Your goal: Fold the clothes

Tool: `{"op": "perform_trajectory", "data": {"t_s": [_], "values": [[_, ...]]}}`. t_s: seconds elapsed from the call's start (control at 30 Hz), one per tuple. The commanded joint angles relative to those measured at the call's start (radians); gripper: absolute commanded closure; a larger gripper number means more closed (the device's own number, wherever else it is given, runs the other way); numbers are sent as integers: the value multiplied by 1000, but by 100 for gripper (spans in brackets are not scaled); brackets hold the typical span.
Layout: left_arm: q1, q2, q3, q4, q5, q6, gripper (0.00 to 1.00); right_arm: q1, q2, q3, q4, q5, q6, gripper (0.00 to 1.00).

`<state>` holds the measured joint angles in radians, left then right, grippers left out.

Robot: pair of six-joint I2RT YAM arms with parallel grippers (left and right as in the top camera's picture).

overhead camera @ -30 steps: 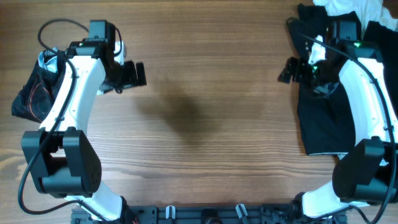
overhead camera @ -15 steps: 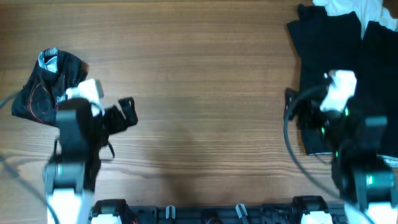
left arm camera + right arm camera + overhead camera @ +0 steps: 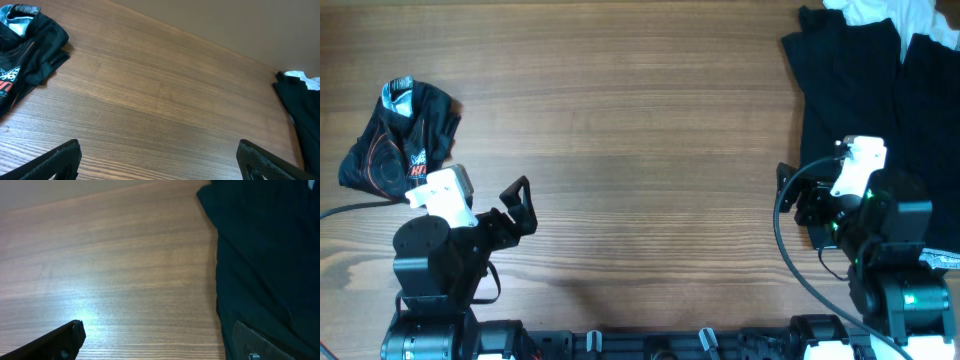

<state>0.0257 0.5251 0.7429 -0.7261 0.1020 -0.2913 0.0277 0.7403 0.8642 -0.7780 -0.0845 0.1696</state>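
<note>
Both arms have drawn back to the near edge of the table [image 3: 640, 110], left gripper [image 3: 520, 207] and right gripper [image 3: 796, 197] spread, empty. A bundled black T-shirt [image 3: 395, 145] lies at its left edge. Next garment, I'd guess, comes from the black pile [image 3: 855, 90] at its right.

Soft, even light is falling across the table [image 3: 640, 120], casting barely any shadow. A pale glare is spreading over the wood just ahead of the right gripper [image 3: 160, 342], and the clothes [image 3: 265, 255] beside it are losing some detail in blackness. Wood grain is showing crisp throughout.
</note>
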Motion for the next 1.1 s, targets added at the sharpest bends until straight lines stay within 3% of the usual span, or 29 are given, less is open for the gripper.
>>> {"op": "perform_trajectory", "data": {"t_s": [0.0, 0.13, 0.33, 0.43, 0.5, 1.07], "values": [[2, -4, -7, 0, 9, -9, 0, -3, -21, -24, 23, 18, -14, 0], [2, -4, -7, 0, 9, -9, 0, -3, -214, -221, 283, 0, -92, 0], [2, -4, -7, 0, 9, -9, 0, -3, -708, -712, 715, -1, -108, 0], [2, -4, -7, 0, 9, -9, 0, -3, -732, -852, 852, -11, -161, 0], [2, -4, -7, 0, 9, -9, 0, -3, -732, -859, 781, -12, -185, 0], [2, -4, -7, 0, 9, -9, 0, -3, -728, -859, 784, -13, -189, 0]]}}
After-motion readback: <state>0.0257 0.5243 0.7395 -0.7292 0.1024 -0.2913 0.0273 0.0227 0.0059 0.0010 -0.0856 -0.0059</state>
